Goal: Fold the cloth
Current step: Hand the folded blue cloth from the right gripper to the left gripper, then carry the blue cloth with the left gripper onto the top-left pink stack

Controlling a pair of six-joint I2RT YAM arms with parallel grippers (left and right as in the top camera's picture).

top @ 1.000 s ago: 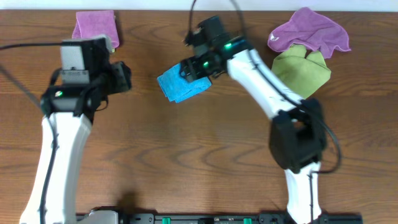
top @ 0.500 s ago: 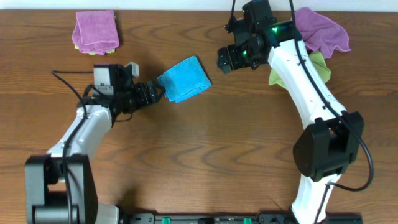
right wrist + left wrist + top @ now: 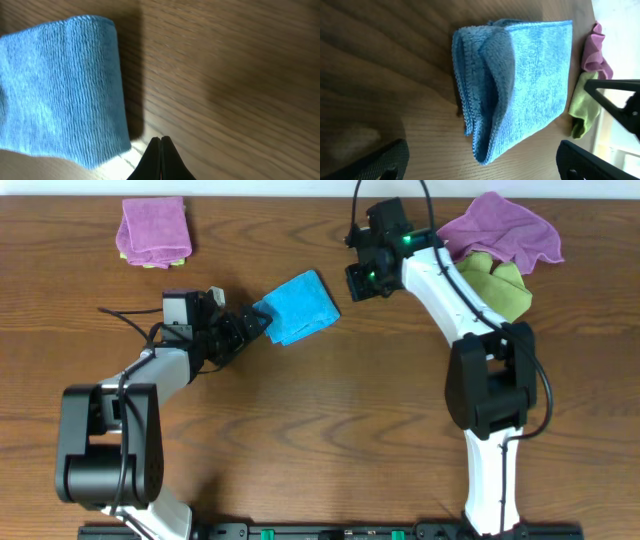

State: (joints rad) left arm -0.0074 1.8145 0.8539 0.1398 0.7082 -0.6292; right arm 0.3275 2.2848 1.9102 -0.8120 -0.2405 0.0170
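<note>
The cloth [image 3: 297,307], a sky-blue towel, lies folded into a thick rectangle on the wooden table, slightly left of centre at the back. In the left wrist view the cloth [image 3: 520,85] shows its layered edges on the left side. My left gripper [image 3: 255,328] sits at the cloth's lower-left corner, open wide. The cloth's near end reaches just between its dark fingers [image 3: 380,160], touching neither. My right gripper [image 3: 358,283] hovers just right of the cloth, shut and empty. Its closed tips [image 3: 161,141] are beside the cloth's edge [image 3: 60,85].
A folded purple cloth [image 3: 153,230] lies at the back left. At the back right a crumpled purple cloth [image 3: 500,230] rests on a yellow-green cloth [image 3: 495,285], right behind my right arm. Both also show beyond the towel in the left wrist view.
The right gripper let go of the cloth, drew off to the right and shut. The left arm swung in to the cloth's left corner and opened wide. The cloth stayed put.
</note>
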